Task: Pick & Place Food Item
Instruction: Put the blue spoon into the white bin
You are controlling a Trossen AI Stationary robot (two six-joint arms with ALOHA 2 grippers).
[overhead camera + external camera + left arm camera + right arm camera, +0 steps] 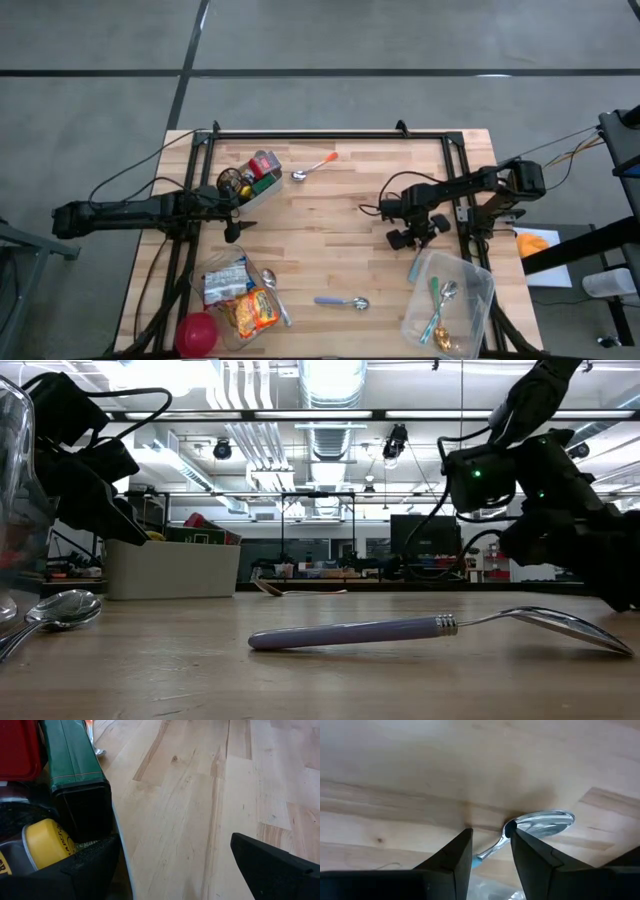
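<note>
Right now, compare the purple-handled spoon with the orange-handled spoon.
The purple-handled spoon lies near the table's front edge, bowl pointing right; the orange-handled spoon lies near the back, tilted diagonally, bowl pointing left. Handle colours differ. Both have metal bowls, rest loose on the wood, and neither is held.

The pale wooden desk carries a purple-handled metal spoon at 6 o'clock and an orange-handled metal spoon at 12 o'clock. The right gripper is down at the desktop at 3 o'clock, just behind a clear plastic container holding cutlery.
</note>
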